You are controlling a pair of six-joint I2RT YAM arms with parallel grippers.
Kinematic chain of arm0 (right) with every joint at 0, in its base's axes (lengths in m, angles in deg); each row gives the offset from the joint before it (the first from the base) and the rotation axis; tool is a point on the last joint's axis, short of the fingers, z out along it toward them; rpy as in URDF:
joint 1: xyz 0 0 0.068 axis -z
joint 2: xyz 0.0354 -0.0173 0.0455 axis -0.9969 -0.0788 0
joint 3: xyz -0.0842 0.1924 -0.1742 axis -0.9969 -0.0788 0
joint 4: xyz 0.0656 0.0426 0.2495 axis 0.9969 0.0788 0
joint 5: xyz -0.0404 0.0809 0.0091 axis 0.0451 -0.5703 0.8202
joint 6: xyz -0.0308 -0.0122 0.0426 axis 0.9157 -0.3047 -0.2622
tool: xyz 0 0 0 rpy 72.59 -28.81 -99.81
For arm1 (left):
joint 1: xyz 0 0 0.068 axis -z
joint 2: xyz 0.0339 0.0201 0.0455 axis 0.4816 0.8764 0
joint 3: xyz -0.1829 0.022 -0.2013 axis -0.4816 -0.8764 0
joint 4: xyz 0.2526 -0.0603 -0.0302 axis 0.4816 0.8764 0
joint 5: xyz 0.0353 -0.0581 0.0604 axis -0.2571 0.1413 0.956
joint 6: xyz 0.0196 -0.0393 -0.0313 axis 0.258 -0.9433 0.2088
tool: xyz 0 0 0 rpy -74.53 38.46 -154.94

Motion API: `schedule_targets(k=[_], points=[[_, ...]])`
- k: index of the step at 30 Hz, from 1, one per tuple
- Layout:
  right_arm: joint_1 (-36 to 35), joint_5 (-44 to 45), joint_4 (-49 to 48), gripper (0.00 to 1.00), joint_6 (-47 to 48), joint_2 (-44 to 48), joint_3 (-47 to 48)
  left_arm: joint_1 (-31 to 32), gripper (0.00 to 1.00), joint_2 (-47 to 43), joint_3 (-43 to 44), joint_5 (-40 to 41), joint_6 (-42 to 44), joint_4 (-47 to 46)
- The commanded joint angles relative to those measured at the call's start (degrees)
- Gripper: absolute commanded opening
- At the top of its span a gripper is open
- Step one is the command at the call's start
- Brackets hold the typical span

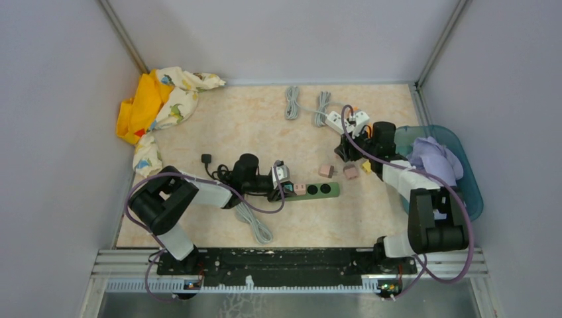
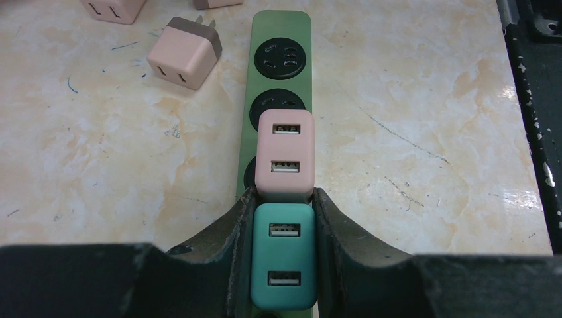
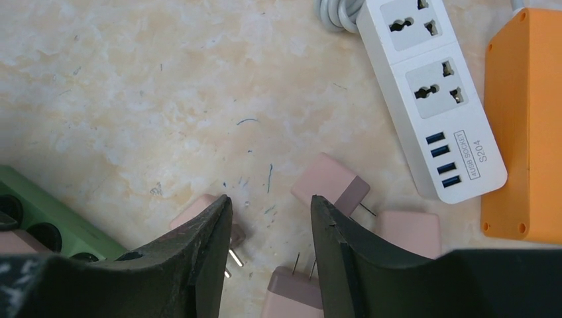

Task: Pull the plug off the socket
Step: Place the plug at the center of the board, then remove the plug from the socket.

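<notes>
Teal plug, its 2 USB ports facing up, is clamped between the jaws of the left gripper at the near end of the green power strip. It touches a pink plug sitting on the strip just ahead of it, and 2 round sockets show beyond. Over the marble tabletop the right gripper hangs with jaws parted and nothing between them, above several loose pink plugs and near a white power strip and an orange box.

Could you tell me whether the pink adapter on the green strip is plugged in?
Plugged in: pink adapter sits upright on green strip, no prongs showing.
</notes>
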Motion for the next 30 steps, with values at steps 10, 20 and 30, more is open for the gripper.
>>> schedule_targets(k=[10,20,30], points=[[0.3,-13.7,4.4,0.49,6.7,4.9,4.5,0.1,0.51,-0.8,-0.8,0.5,-1.3,1.0],[0.3,-26.0,9.8,0.51,11.0,5.0,6.3,0.1,0.86,-4.6,-2.3,2.7,-3.6,-1.6],[-6.8,-38.4,20.3,0.70,30.2,7.3,5.2,0.0,0.85,-15.8,-10.4,4.9,-6.8,-4.1]])
